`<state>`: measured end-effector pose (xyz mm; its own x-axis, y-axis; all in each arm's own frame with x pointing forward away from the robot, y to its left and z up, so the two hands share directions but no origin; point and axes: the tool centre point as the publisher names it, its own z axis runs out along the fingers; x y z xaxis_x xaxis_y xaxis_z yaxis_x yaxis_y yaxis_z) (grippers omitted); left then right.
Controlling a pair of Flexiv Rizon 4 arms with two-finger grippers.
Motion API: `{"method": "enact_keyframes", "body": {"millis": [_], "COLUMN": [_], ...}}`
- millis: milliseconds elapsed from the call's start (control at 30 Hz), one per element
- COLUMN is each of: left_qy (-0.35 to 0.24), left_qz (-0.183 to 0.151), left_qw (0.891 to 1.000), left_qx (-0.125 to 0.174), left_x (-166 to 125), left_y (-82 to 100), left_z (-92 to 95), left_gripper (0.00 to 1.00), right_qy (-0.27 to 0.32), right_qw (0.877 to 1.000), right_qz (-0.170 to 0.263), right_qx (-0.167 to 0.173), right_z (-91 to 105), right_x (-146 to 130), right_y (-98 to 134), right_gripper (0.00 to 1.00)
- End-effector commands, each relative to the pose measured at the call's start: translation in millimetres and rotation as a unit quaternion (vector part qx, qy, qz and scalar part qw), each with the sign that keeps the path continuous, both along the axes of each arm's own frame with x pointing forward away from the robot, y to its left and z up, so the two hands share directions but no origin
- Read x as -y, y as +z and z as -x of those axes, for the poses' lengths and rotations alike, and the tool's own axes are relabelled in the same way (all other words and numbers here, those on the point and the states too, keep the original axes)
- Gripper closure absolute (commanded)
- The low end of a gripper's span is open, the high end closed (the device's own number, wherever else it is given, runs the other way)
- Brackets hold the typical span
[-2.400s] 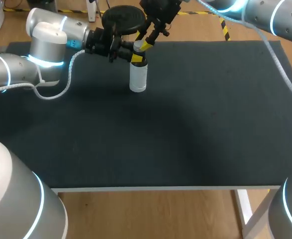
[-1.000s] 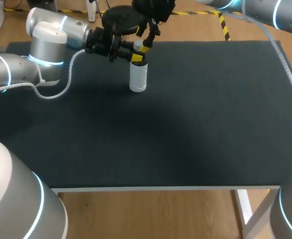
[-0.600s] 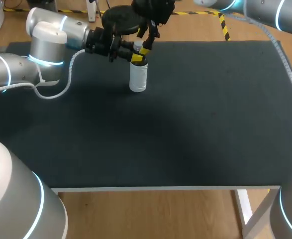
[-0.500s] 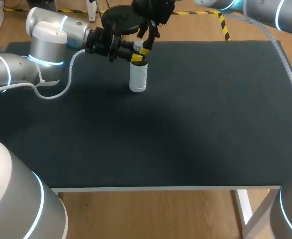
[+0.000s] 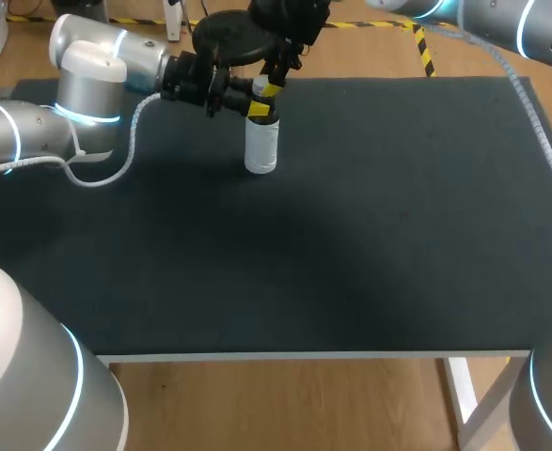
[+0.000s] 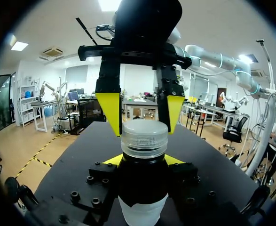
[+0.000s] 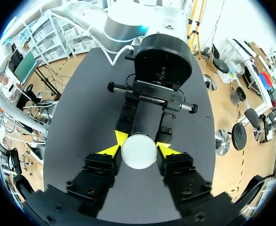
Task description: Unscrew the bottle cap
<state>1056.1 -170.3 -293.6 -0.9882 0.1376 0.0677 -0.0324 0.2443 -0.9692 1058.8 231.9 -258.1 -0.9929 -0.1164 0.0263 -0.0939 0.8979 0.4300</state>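
Right pincer [image 5: 264, 88] has twisted a bit since a couple of seconds ago; the bottle [image 5: 261, 148] hasn't budged. Head view: it stands upright at the far side of the table [image 5: 370, 244], left of middle. The left pincer [image 5: 255, 109] comes in from the side and clamps the neck, and the right one drops onto the cap [image 5: 260, 85] from above. Left wrist view: cap's on, its own yellow tips hug the neck on both sides, and the right pincer's tips pinch the cap near its top. Right wrist view: looking straight down on the cap, narrow grip, a tip touching each side.
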Motion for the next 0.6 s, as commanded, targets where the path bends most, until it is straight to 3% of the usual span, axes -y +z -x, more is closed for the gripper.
{"method": "enact_keyframes", "body": {"millis": [33, 300, 600], "left_qy": [-0.001, -0.001, -0.001], "left_qz": [0.000, 0.000, 0.000], "left_qw": [1.000, 1.000, 1.000], "left_qx": [-0.001, -0.001, -0.001], "left_x": [-0.2, -0.2, -0.2], "left_y": [-0.8, -0.8, -0.8], "left_z": [-2.1, -2.1, -2.1], "left_gripper": [1.00, 1.00, 1.00], "right_qy": [0.004, 0.018, 0.093], "right_qw": [1.000, 1.000, 0.995], "right_qz": [0.003, -0.003, -0.035], "right_qx": [-0.004, -0.006, -0.006], "right_z": [-1.8, -2.3, -3.9], "right_x": [-0.2, 0.5, -2.0], "right_y": [1.0, 0.6, 3.3], "right_gripper": [0.99, 1.00, 1.00]}}
